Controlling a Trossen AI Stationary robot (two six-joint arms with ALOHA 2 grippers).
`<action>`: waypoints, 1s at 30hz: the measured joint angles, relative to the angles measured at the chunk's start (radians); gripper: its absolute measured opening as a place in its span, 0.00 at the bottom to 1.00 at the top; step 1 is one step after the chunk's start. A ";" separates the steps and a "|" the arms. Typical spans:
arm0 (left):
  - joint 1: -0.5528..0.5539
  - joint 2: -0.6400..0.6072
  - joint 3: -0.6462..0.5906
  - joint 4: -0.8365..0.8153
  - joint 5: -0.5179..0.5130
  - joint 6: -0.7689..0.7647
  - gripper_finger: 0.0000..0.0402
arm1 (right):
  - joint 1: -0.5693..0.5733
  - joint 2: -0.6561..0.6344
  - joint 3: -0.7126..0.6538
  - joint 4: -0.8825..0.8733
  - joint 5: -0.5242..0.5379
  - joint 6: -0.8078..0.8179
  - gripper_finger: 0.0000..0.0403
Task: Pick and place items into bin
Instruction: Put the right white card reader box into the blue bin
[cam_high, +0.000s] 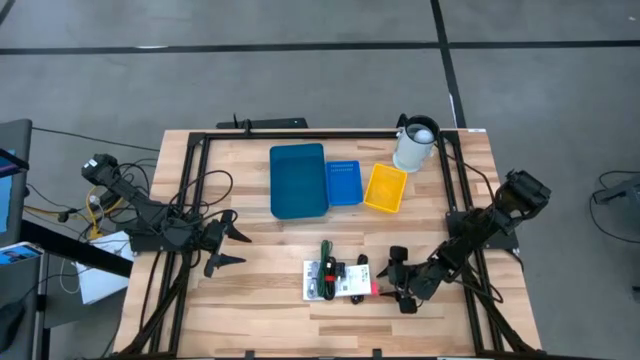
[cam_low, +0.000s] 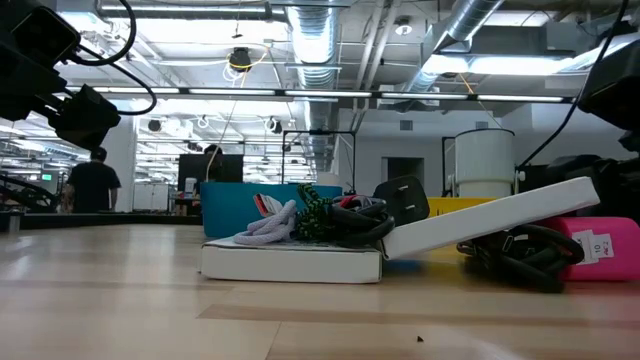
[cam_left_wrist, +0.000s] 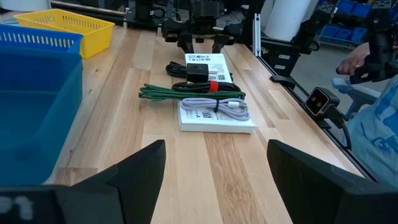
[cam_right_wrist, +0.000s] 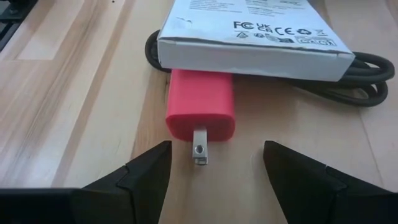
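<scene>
The items lie in a heap (cam_high: 340, 278) at the table's near middle. A flat white box (cam_left_wrist: 214, 117) carries a green-and-black braided cable (cam_left_wrist: 186, 93), a pale cable (cam_left_wrist: 227, 107) and a black charger (cam_left_wrist: 199, 70). A second white box (cam_right_wrist: 249, 37) lies tilted, its raised end on a red plug charger (cam_right_wrist: 200, 106) and a black cable (cam_right_wrist: 367, 84). My right gripper (cam_right_wrist: 214, 168) is open, low at the heap's right end, with its fingers on either side of the charger's metal prong (cam_right_wrist: 199, 148) and apart from it. My left gripper (cam_high: 222, 248) is open and empty, left of the heap.
A large blue bin (cam_high: 298, 180), a small blue basket (cam_high: 343, 182) and a yellow basket (cam_high: 385, 187) stand in a row behind the heap. A white jug (cam_high: 415, 145) stands at the far right. A black frame (cam_high: 190, 200) runs along the table's edges. Bare wood lies between my left gripper and the heap.
</scene>
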 joint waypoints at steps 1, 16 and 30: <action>0.000 0.000 0.000 0.000 0.000 0.000 0.67 | 0.000 0.003 0.000 0.002 -0.003 0.000 0.62; 0.000 0.000 0.000 0.000 0.000 0.000 0.67 | 0.007 0.057 0.028 0.016 0.001 0.024 0.62; 0.000 0.000 0.000 0.000 0.000 0.000 0.67 | 0.008 0.052 0.028 -0.008 -0.021 0.026 0.62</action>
